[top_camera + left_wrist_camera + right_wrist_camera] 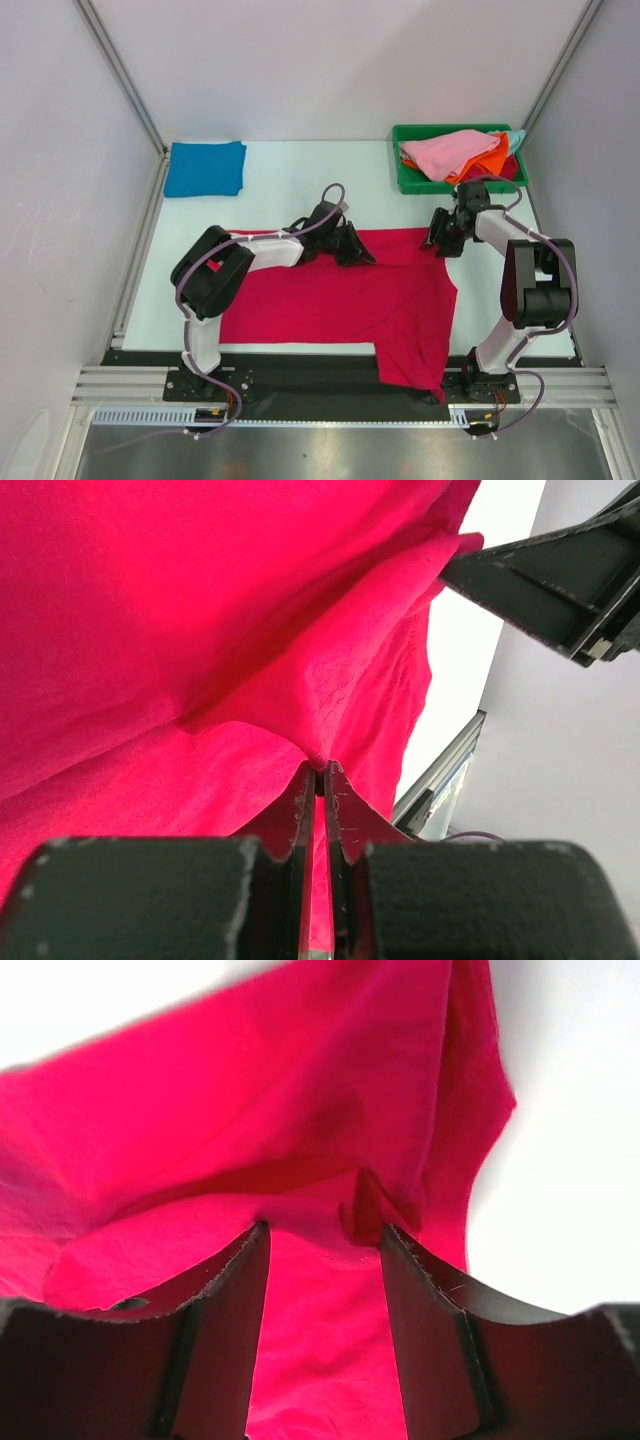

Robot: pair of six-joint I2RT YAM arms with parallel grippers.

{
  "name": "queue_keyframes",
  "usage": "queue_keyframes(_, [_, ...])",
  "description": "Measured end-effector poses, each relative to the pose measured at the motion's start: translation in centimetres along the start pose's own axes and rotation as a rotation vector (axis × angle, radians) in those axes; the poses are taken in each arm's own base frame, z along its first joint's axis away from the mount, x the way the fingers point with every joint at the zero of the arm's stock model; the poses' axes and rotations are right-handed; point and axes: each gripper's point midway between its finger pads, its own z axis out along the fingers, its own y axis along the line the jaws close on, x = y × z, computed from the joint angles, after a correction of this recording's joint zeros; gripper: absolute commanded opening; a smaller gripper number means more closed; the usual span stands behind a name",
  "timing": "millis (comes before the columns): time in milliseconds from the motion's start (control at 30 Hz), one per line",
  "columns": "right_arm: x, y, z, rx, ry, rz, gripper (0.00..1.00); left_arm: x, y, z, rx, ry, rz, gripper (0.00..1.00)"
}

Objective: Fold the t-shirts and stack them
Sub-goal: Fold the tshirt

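Bench (300, 175): bare strip along the middle of the far edge.
Crimson t-shirt (340, 300): spread at centre, right part overhanging the near edge.
Left end effector (320, 770): pinched shut on a fold in from its far edge.
Right end effector (325, 1230): half-wide, astride the far right fold.

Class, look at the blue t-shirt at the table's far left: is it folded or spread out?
Folded: the blue t-shirt lies as a compact rectangle, no sleeves showing.

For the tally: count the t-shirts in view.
6: crimson shirt mid-table, blue shirt far left, pink, orange, light blue and dark red shirts in the green bin; others may hide beneath.
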Motion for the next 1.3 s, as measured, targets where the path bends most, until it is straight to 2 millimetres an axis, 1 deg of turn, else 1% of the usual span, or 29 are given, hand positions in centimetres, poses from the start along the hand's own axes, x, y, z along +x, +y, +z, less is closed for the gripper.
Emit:
queue_keyframes(100, [0.9,-0.3,0.2,0.003,0.018,0.002,0.51,0.1,0.0,0.2,0.001,0.009,-0.002,0.08])
queue_keyframes(133, [1.2,-0.5,0.2,0.005,0.026,0.004,0.48,0.0,0.0,0.2,0.003,0.01,-0.002,0.08])
queue_keyframes(200, [1.6,-0.6,0.4,0.007,0.036,0.005,0.45,0.0,0.0,0.3,0.005,0.013,-0.002,0.08])
queue_keyframes(233, [1.8,-0.7,0.4,0.007,0.04,0.006,0.4,0.0,0.0,0.3,0.005,0.013,-0.003,0.08])
queue_keyframes(300, [1.9,-0.6,0.4,0.003,0.043,0.006,0.34,0.0,0.0,0.3,0.006,0.014,-0.002,0.08])
queue_keyframes(333, [1.9,-0.6,0.4,0.002,0.043,0.006,0.28,0.0,0.0,0.3,0.005,0.015,-0.003,0.08])
queue_keyframes(367, [1.9,-0.6,0.4,0.0,0.042,0.005,0.25,0.0,0.0,0.3,0.005,0.016,-0.003,0.08])
queue_keyframes(400, [1.9,-0.5,0.3,-0.001,0.042,0.005,0.18,0.1,0.0,0.3,0.004,0.017,-0.003,0.08])
queue_keyframes(533, [2.1,-0.5,-0.2,0.002,0.048,0.01,0.07,0.1,0.1,0.3,-0.001,0.02,-0.005,0.08])
queue_keyframes(667, [2.8,-0.4,-1.2,0.01,0.072,0.025,0.06,0.5,0.8,0.2,-0.027,0.034,-0.008,0.07])
queue_keyframes(767, [3.5,-0.3,-2.3,0.013,0.093,0.038,0.06,0.8,1.2,0.1,-0.043,0.049,-0.009,0.08])
queue_keyframes(967, [4.5,0.1,-4.0,0.01,0.109,0.056,0.07,1.9,1.4,-0.3,-0.043,0.079,-0.006,0.09])
queue_keyframes(1133, [6.1,-0.4,-4.2,0.023,0.157,0.071,0.07,3.1,1.6,-0.4,-0.042,0.113,-0.006,0.09])
queue_keyframes(1300, [7.6,-0.9,-4.4,0.043,0.209,0.086,0.08,4.9,1.6,-0.4,-0.048,0.148,0.004,0.09])
